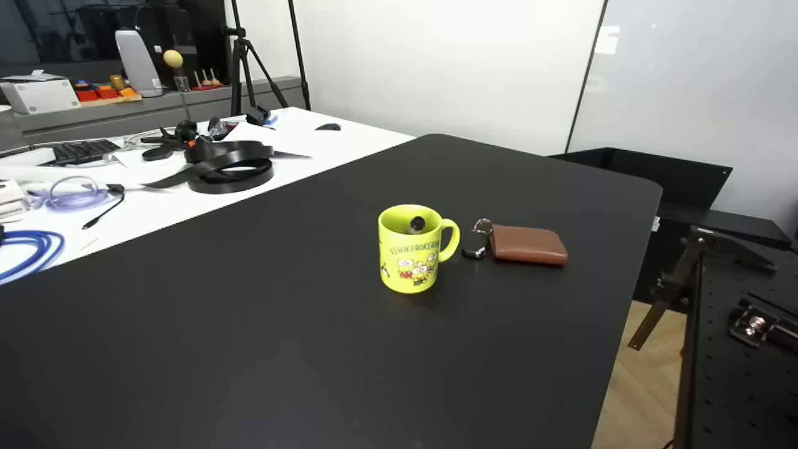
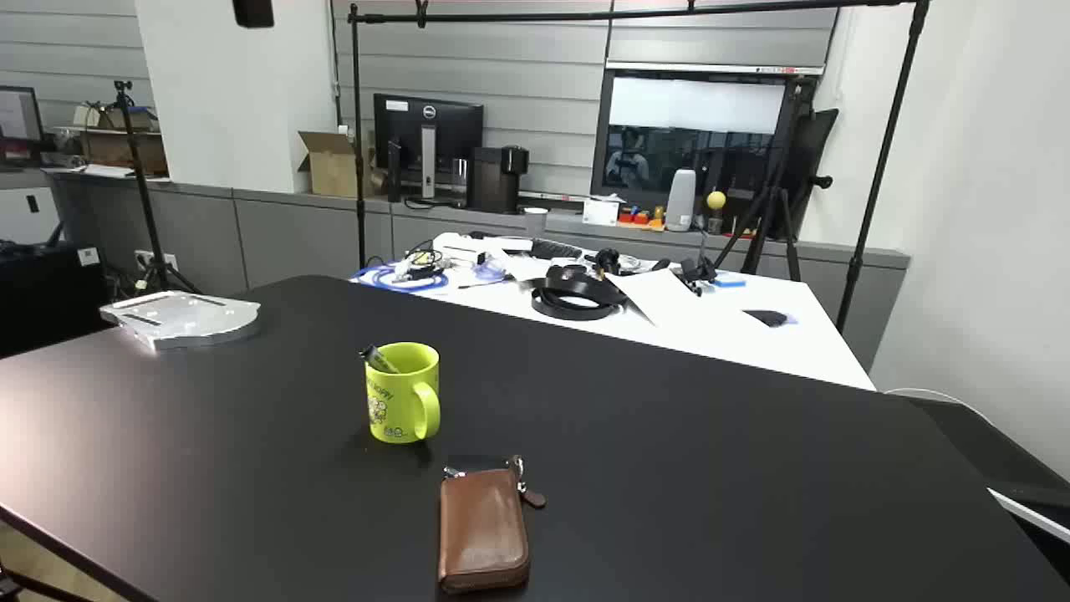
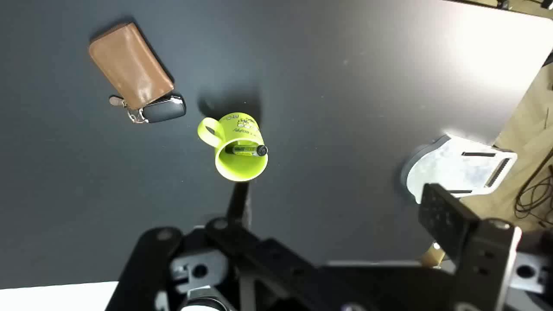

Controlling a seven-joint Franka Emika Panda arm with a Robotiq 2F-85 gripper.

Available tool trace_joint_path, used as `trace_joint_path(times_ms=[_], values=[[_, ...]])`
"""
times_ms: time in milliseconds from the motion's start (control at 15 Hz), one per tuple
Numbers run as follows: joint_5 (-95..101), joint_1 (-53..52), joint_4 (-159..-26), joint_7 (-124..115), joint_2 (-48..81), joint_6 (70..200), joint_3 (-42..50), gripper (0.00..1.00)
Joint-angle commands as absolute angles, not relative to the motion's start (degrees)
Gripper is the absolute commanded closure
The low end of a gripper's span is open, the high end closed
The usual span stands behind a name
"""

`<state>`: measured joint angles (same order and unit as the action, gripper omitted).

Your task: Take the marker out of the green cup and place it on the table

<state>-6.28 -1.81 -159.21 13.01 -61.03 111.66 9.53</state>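
Observation:
The green cup stands upright on the table, with its side handle and dark print showing in both exterior views (image 1: 405,259) (image 2: 391,410). It also shows in the wrist view (image 3: 231,127). The black table shows in all views (image 1: 249,349) (image 2: 710,468) (image 3: 324,99). The marker leans inside the cup, its dark end at the rim (image 1: 417,224) (image 2: 380,359) (image 3: 247,150); its lower part is hidden in the exterior views. My gripper (image 3: 339,198) is open and empty, its fingers wide apart above the table. In the wrist view the cup appears just beyond the left fingertip.
A brown pouch (image 1: 528,244) (image 2: 483,531) (image 3: 131,65) with a black key fob (image 3: 165,109) lies near the cup's handle side. A pale metal plate (image 2: 188,316) (image 3: 453,168) lies at the table's edge. A cluttered white desk (image 1: 349,134) adjoins the table.

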Motion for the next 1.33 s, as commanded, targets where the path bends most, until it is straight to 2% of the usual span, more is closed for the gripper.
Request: trace_joint_path(times_ms=[0,667,1000,1267], values=[[-6.5,-1.6,-159.1,13.2,-60.9,111.5,9.4,0.0],[-6.5,-1.6,-159.1,13.2,-60.9,111.5,9.4,0.0],[-0.1,2.3,-159.2,12.5,-53.5,127.4,8.2,0.0],[6.1,5.3,-159.4,11.6,-42.3,143.3,7.4,0.0]])
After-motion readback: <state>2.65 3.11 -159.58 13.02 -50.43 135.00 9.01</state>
